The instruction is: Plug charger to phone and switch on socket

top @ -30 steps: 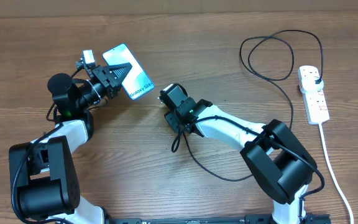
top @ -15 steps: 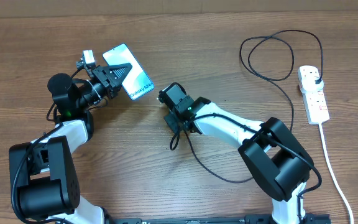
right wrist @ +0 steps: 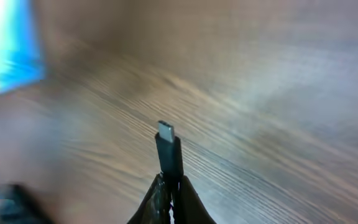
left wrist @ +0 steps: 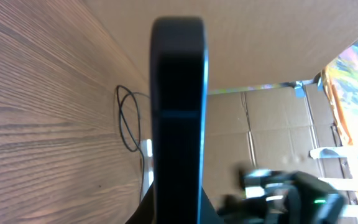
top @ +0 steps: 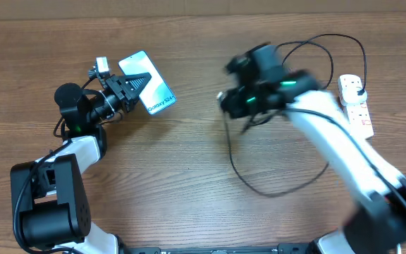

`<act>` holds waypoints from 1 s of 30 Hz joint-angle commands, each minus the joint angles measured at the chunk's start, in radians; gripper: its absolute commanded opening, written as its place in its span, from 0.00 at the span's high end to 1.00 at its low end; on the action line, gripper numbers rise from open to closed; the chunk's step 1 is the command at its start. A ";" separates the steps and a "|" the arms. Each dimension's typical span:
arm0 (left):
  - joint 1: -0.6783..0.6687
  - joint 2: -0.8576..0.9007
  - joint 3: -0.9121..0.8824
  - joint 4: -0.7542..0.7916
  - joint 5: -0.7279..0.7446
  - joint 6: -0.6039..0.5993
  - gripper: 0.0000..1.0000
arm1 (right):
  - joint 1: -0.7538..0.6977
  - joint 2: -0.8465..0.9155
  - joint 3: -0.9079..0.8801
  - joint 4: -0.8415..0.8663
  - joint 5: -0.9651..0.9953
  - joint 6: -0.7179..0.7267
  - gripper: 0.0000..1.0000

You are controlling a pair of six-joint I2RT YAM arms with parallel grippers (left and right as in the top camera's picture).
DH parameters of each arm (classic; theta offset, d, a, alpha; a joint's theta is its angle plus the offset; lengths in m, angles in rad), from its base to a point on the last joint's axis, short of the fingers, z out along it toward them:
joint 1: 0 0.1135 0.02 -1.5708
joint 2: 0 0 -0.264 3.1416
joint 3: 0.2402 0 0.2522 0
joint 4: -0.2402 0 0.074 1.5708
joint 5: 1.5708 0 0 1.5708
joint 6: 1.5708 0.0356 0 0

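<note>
My left gripper (top: 129,86) is shut on the phone (top: 149,83), holding it off the table at the upper left with its lit screen up. In the left wrist view the phone (left wrist: 178,112) shows edge-on between the jaws. My right gripper (top: 225,99), blurred by motion, is at upper centre, well right of the phone. It is shut on the charger's connector (right wrist: 167,148), whose metal tip points up. The black cable (top: 273,189) loops over the table to a plug in the socket (top: 355,106) at the right edge.
The socket's thick white cord (top: 379,197) runs down the right side to the front edge. The cable's upper loop (top: 309,60) lies near the far edge. Cardboard boxes (left wrist: 278,130) stand beyond the table.
My right arm has lifted quickly from the table beside the phone, taking the connector and cable with it. The left gripper and phone have hardly moved.
</note>
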 commanded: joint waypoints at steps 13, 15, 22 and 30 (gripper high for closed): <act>-0.137 -0.015 0.005 0.095 -0.016 -0.109 0.96 | -0.066 -0.124 -0.114 -0.091 -0.318 -0.171 0.96; -0.126 -0.015 0.005 0.095 -0.024 -0.094 0.96 | -0.066 -0.124 -0.114 -0.074 -0.210 -0.127 0.82; -0.072 -0.015 0.005 0.080 -0.038 -0.059 0.96 | -0.007 -0.095 -0.114 0.069 0.097 -0.110 0.00; -0.018 -0.015 0.006 0.012 -0.022 0.030 0.96 | 0.030 0.009 -0.114 0.205 0.304 -0.050 0.00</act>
